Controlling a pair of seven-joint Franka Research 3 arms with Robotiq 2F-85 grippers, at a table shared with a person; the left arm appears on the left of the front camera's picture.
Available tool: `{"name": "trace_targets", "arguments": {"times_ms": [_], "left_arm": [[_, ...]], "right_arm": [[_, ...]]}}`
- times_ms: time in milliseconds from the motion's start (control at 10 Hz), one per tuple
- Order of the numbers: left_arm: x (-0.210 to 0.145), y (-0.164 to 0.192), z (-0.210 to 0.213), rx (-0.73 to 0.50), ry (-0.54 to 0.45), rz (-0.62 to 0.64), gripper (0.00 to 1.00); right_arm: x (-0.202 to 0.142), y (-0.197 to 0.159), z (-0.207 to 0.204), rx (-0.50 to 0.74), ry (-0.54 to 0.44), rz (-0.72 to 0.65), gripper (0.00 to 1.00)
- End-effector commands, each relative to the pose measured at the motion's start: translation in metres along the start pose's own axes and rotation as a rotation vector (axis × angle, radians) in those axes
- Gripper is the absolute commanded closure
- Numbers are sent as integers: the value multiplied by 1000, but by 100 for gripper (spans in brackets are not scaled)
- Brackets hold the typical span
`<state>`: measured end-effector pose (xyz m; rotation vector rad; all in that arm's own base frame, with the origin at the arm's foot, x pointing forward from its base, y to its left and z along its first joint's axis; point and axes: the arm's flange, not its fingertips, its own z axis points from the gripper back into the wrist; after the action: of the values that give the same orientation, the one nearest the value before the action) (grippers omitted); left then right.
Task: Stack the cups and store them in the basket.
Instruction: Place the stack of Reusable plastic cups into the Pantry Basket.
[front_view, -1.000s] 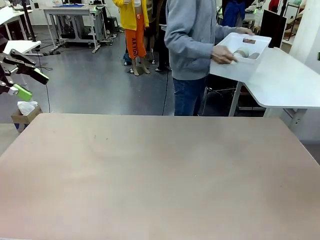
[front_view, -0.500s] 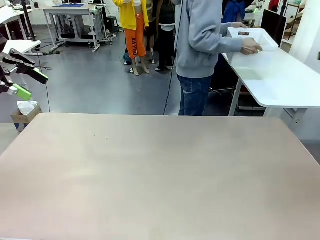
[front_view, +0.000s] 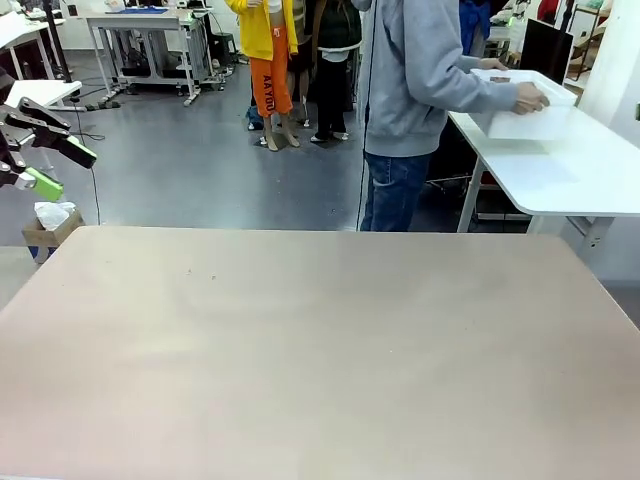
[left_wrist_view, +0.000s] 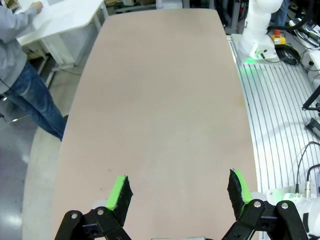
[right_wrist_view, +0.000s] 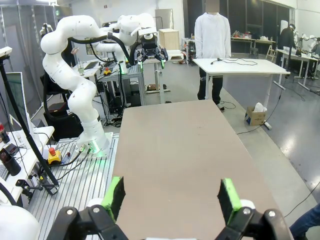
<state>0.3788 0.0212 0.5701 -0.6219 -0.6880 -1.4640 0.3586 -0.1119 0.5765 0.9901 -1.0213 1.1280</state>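
The white basket (front_view: 527, 118) rests on a white side table (front_view: 575, 175) at the far right, beyond my table. A person in a grey hoodie (front_view: 420, 80) has both hands on it. The cups are hidden from me. My left gripper (front_view: 62, 168) hangs open in the air off the table's far left corner, with nothing between its green pads. It stands just as wide in the left wrist view (left_wrist_view: 178, 192), over bare tabletop. My right gripper (right_wrist_view: 172, 196) is open and empty above the table's other end.
The beige table (front_view: 320, 340) is bare across its whole top. In the left wrist view the person (left_wrist_view: 22, 75) stands past the table's long edge. The left arm (right_wrist_view: 75, 55) rises beyond the table's far end in the right wrist view.
The person has turned away and carried the basket to the right, setting it on the white side table. Neither arm has moved.
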Motion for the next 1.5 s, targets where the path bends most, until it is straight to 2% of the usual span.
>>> {"name": "trace_targets", "arguments": {"times_ms": [0,1400], "left_arm": [[1,0,2,-5,19,10,0],[1,0,2,-5,19,10,0]], "right_arm": [[3,0,1,3,-14,0,0],[3,0,1,3,-14,0,0]]}}
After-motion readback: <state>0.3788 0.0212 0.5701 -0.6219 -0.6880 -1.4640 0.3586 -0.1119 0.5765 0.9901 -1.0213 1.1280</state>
